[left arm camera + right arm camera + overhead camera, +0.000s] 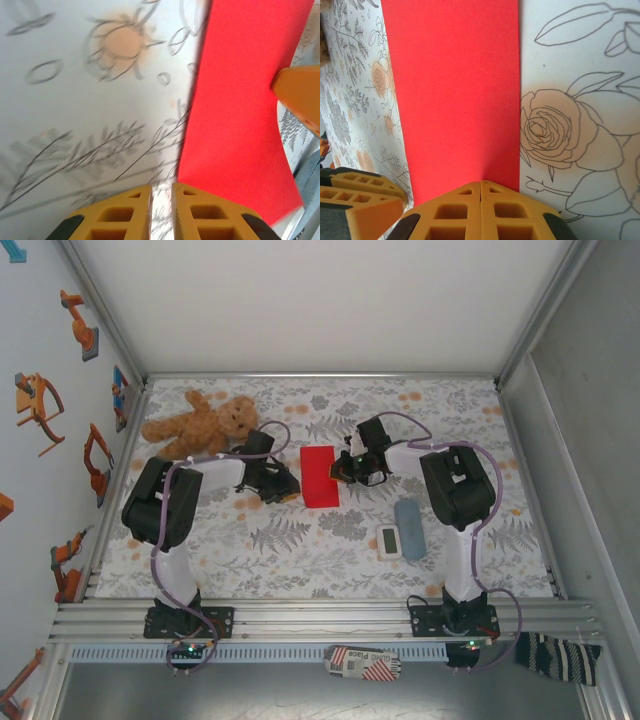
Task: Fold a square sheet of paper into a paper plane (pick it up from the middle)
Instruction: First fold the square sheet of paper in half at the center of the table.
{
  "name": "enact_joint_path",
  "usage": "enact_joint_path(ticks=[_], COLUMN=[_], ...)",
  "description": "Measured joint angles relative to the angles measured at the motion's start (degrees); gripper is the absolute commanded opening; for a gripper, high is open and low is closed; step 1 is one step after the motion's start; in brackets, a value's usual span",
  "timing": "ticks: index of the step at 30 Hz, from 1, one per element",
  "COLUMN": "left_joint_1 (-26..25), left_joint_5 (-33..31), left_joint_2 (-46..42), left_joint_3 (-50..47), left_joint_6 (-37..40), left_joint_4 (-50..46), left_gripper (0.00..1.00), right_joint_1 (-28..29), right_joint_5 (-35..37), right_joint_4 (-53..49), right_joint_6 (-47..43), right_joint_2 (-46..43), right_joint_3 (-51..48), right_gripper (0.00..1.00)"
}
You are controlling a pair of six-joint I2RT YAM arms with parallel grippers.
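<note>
The square sheet of paper (320,477) is bright red and lies flat on the flowered cloth as an upright oblong between my two grippers. The paper plane is out of view. My left gripper (285,487) sits at the sheet's left edge. In the left wrist view its fingers (161,189) stand a narrow gap apart with only cloth between them, and the paper (240,100) lies just to their right. My right gripper (342,470) is at the sheet's right edge. In the right wrist view it (480,184) is shut, with its tips over the paper's (455,100) near edge.
A brown teddy bear (205,422) lies at the back left, behind the left arm. A white digital timer (389,540) and a grey-blue oblong block (409,516) lie near the right arm. Metal frame rails (320,615) run along the front edge.
</note>
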Motion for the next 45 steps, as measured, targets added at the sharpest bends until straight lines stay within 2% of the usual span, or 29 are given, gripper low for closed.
enact_joint_path(ticks=[3,6,10,14,19,29,33,41,45], left_joint_1=[-0.96,-3.54,-5.81,-6.62,-6.84,-6.82,-6.84,-6.84,-6.82], left_joint_5=[-1.25,-2.23,-1.27,-1.11,-1.27,-3.13,-3.80,-5.38,-7.19], left_joint_2=[-2.34,-3.54,0.33,5.11,5.62,-5.03,-9.11,-12.83,-12.57], left_joint_3=[0.00,0.00,1.97,3.63,2.03,-14.34,-18.21,-13.66,-10.01], left_joint_6=[-0.61,-2.29,-5.14,-6.21,-6.51,-7.72,-8.11,-7.65,-7.69], left_joint_4=[0.76,5.86,11.41,12.94,14.27,21.66,20.76,16.46,17.59], left_gripper=[0.20,0.20,0.19,0.19,0.18,0.18,0.18,0.20,0.26], right_joint_1=[0.00,0.00,-0.04,-0.04,-0.04,-0.20,-0.26,-0.31,-0.68], right_joint_5=[0.00,-0.02,-0.07,-0.04,-0.04,-0.26,-0.46,-0.66,0.39], right_joint_4=[0.00,0.00,0.02,0.02,0.02,0.28,0.55,0.76,-2.14], right_joint_6=[0.00,0.00,0.02,0.00,0.00,0.00,0.00,0.00,0.42], right_joint_2=[0.00,0.00,0.00,0.00,0.00,0.00,0.02,-0.33,-1.66], right_joint_3=[0.00,0.00,0.00,0.00,0.00,-0.17,-0.28,0.00,0.02], right_gripper=[0.00,0.00,0.00,0.00,0.00,0.00,0.00,0.00,0.01])
